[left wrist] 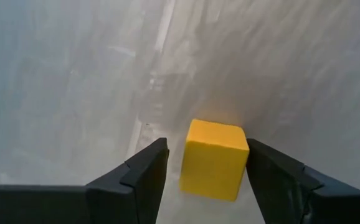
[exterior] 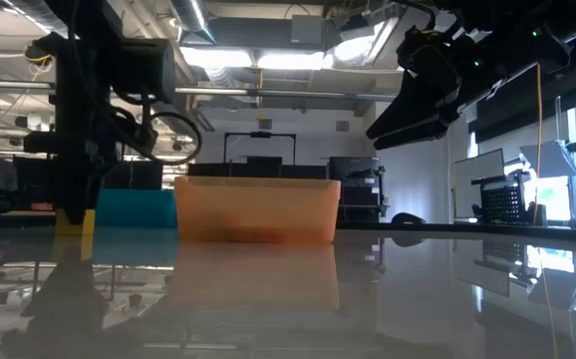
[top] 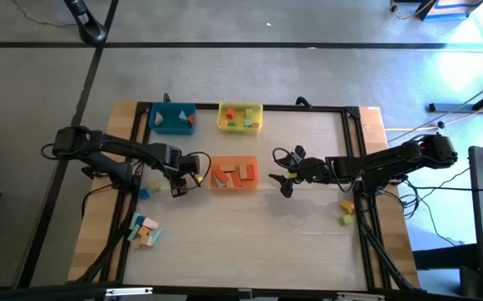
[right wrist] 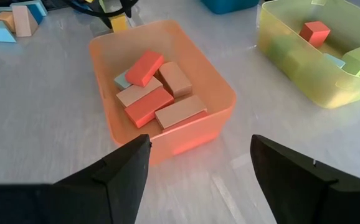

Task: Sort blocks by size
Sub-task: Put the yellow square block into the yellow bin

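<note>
Left wrist view shows your left end effector (left wrist: 206, 171) apart around the yellow cube (left wrist: 213, 158); clamp it, then lift.

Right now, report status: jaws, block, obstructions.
Left gripper low beside orange tray, jaws straddling yellow block, one side gapped. Right gripper open, empty, above orange tray's other side. No obstruction seen.

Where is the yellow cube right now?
The yellow cube sits on the table between the left gripper's fingers, seen in the left wrist view. From above, that is just left of the orange tray.
</note>
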`<act>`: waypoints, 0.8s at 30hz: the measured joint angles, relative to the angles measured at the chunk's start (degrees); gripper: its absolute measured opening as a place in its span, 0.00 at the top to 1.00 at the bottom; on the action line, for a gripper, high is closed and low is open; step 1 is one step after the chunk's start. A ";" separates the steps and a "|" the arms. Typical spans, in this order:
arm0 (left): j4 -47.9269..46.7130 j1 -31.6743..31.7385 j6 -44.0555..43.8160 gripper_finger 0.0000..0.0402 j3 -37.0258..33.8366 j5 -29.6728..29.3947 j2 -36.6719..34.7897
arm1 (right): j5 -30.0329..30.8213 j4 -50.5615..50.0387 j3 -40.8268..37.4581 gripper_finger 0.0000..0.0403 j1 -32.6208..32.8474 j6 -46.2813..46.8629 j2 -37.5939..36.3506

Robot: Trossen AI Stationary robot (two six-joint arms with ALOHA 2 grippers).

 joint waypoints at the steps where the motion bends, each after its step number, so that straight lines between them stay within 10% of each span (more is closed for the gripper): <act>1: 0.31 0.12 0.11 0.51 0.00 0.03 0.38 | 0.00 -0.01 0.01 0.32 0.00 0.00 0.00; 24: 2.19 0.16 1.30 0.51 0.13 2.43 4.78 | 0.00 -0.27 0.02 0.32 0.00 0.00 0.00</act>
